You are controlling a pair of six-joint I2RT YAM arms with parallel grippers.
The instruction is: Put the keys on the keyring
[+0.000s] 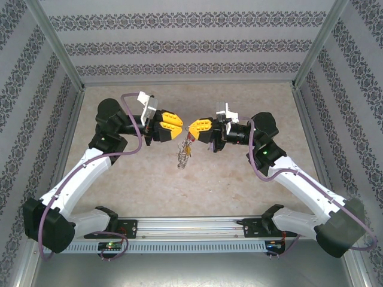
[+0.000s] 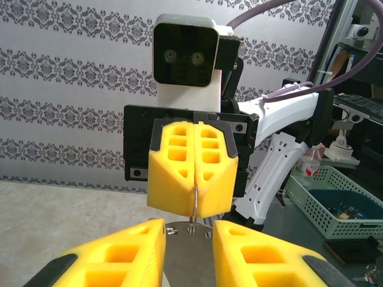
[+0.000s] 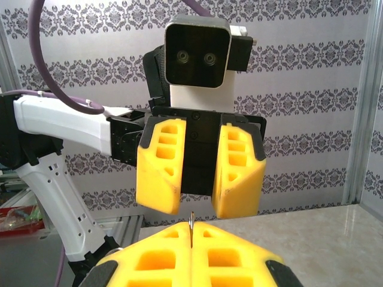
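- Right gripper (image 1: pixel 191 127), its yellow pads pressed together, pinches the large thin grey wire keyring (image 1: pixel 184 149); tiny silvery metal keys (image 1: pixel 182 160) dangle from it.
- Left gripper (image 1: pixel 179 124), jaws narrowly parted, sits just beside the keyring.
- Pale green slotted plastic basket (image 2: pixel 335 197), well beyond the keyring, holds small dark items, too blurred to tell.

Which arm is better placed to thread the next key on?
Probably left. The left gripper is open, nothing seen between its jaws, facing the keyring. The right gripper is shut on the keyring's wire, holding it up.

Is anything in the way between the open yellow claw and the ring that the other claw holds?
Nothing visible. The left gripper faces the right gripper, which pinches the thin wire of the keyring; only air lies between them.
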